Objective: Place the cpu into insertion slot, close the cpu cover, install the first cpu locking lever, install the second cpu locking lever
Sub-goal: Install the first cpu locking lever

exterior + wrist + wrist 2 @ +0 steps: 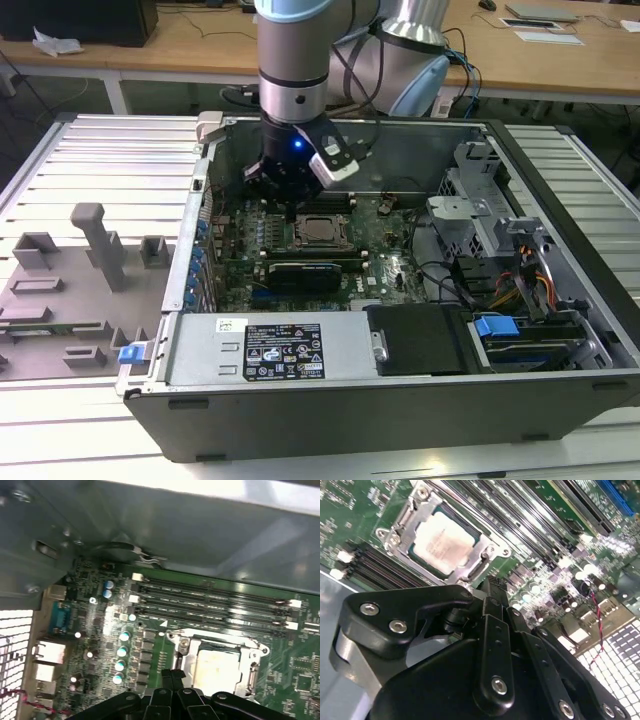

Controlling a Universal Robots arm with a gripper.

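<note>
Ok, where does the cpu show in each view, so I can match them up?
Exterior view: the cpu is the pale square in the middle of the green motherboard.
Second wrist view: the cpu lies close beyond the black gripper body.
First wrist view: the cpu lies beside the long memory slots.
Shared landmark: the silver cpu cover framing it.

- The computer case (400,400) lies open on the table (100,150), with the motherboard (392,262) flat inside it.
- The cpu (441,544) sits in the insertion slot (409,536), under the cpu cover (401,519).
- The memory slots (215,605) run beside the socket, between it and the case wall.
- The gripper (290,206) hangs over the board, just to the exterior view's left of the cpu.
- The fixture blocks (85,265) stand on the table, to the exterior view's left of the case.
</note>
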